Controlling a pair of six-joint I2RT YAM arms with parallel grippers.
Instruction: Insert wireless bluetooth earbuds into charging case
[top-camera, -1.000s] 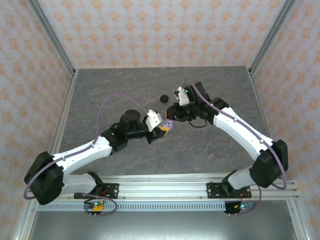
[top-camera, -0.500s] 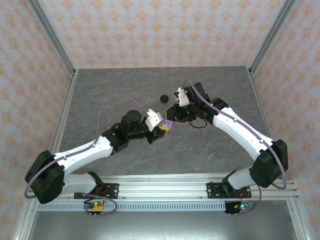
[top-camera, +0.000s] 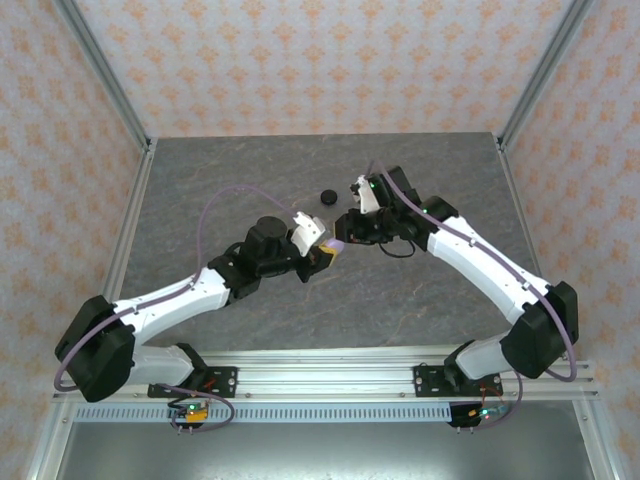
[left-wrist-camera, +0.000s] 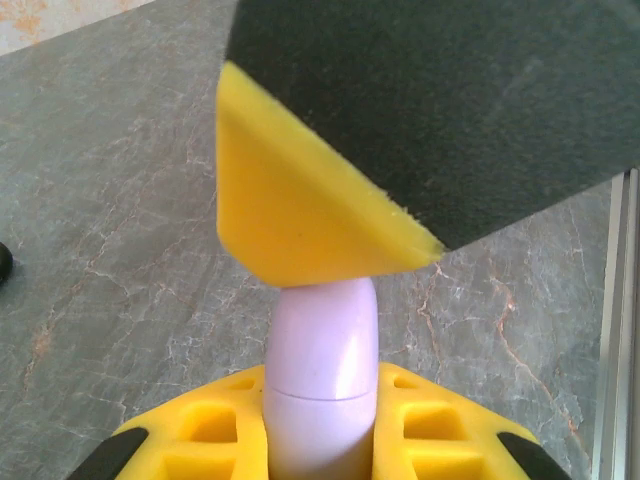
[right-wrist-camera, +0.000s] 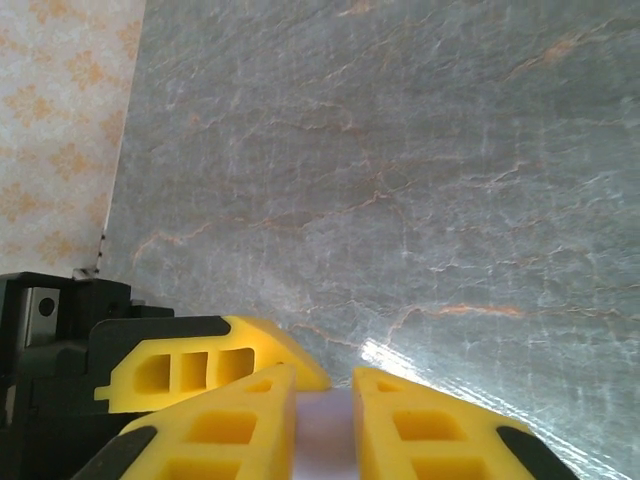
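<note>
Above the middle of the worktop (top-camera: 250, 180), clear of its surface, we have the lilac charging case pinched between the two arms. The left gripper (top-camera: 330, 254) is closed on its lower half. The right gripper (right-wrist-camera: 325, 425) stands narrow around the pale upper end, touching it on both sides as far as we can see.

We judge the piece tiny, very light and rigid, with a glossy rounded shell and a fine seam across the body. It should slip easily and could squirt out of a grip on the domed end. We would take it across the straighter flanks below the seam, with modest pressure.

The main obstruction is the grippers themselves: their yellow fingertips (right-wrist-camera: 190, 375) crowd together, leaving little of the shell free. A black puck (top-camera: 325, 196) lies on the worktop toward the far edge, well apart from the grippers. What part it plays in the task we cannot tell.
</note>
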